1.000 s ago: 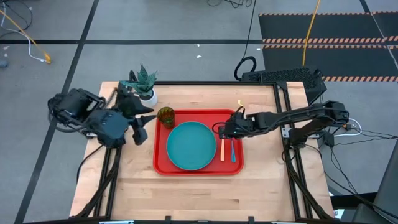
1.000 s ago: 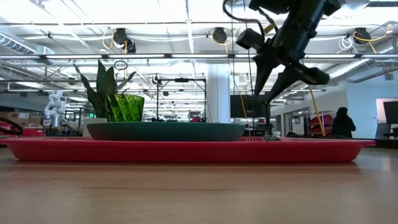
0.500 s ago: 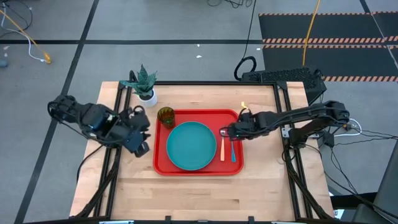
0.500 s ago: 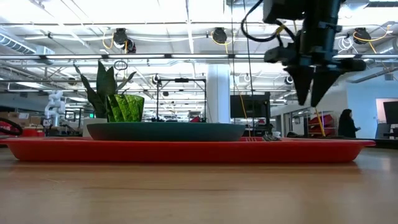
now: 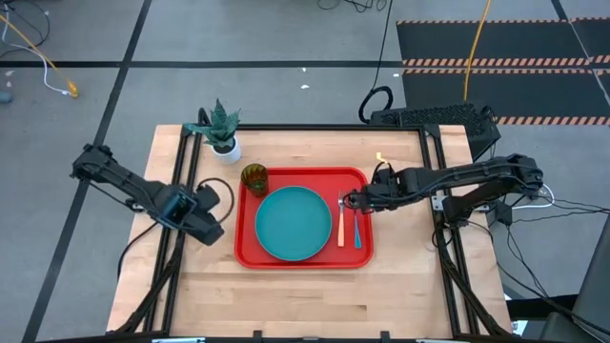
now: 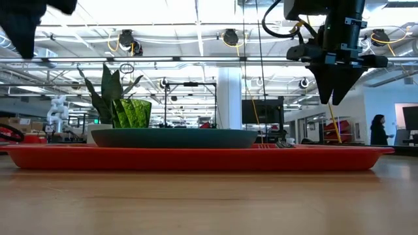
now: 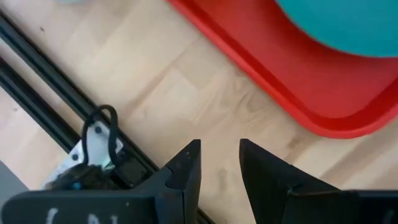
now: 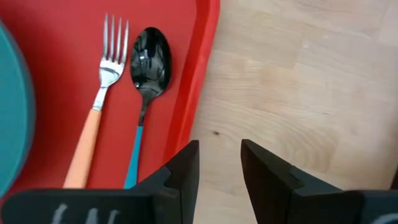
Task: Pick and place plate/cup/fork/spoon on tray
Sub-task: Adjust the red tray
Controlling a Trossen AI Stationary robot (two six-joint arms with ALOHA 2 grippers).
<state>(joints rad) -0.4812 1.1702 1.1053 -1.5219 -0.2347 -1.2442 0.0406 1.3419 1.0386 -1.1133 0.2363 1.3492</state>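
The red tray [image 5: 253, 248] lies in the middle of the table. On it are the teal plate [image 5: 293, 223], the green cup [image 5: 254, 178] at its far left corner, and the orange-handled fork [image 5: 341, 224] beside the blue-handled spoon [image 5: 357, 227] along its right side. My left gripper [image 5: 208, 229] hangs open over bare wood just left of the tray, fingers [image 7: 186, 165] pointing down. My right gripper [image 5: 354, 201] hangs open above the tray's right rim [image 8: 205, 74], past the spoon's bowl [image 8: 148, 59], and holds nothing.
A white pot with a green plant [image 5: 222, 133] stands at the table's far left, behind the cup. Black frame rails [image 7: 56, 124] run along the table's left and right sides. Bare wood [image 5: 305, 300] lies between the tray and the near edge.
My left gripper has come down from up near the plant, toward the near edge, and has tipped to point down beside the tray's left side. My right gripper has moved toward the table's right edge, away from the plate, and has tipped more steeply downward. Nothing on the tray has moved.
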